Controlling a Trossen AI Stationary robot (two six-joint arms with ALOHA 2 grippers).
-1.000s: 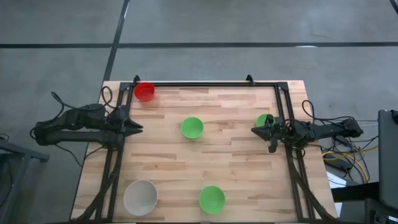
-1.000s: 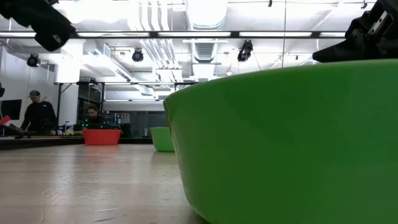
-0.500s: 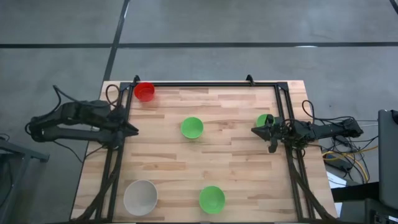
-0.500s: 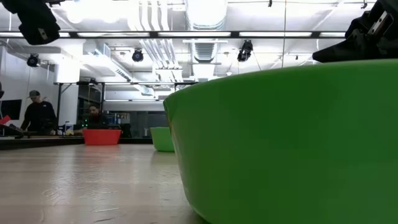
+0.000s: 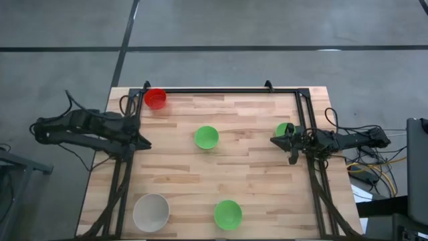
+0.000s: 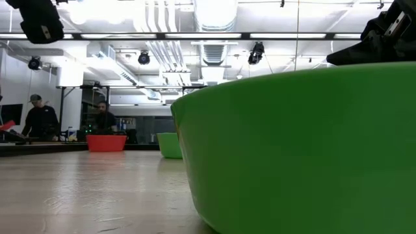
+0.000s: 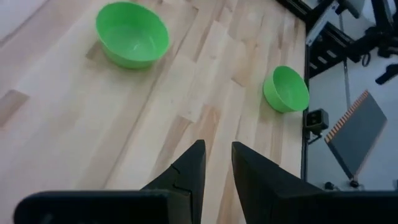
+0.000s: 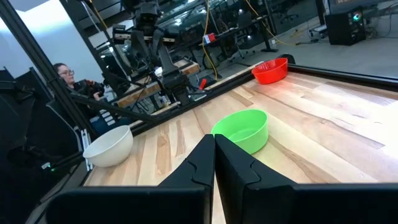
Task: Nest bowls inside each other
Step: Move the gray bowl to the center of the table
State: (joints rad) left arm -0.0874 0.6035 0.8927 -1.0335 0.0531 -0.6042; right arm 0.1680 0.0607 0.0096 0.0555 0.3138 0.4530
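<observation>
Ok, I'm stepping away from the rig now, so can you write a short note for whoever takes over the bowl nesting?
Left hand: at the table's left edge, fingers slightly apart, holding nothing.
Right hand: at the right edge beside a green bowl, shut, empty.
Bowls, all apart: red bowl in the far left corner, a second green bowl mid-table, a third green bowl at the near edge, white bowl in the near left corner.
Done: nothing nested.
Left: all five bowls to be nested.
</observation>
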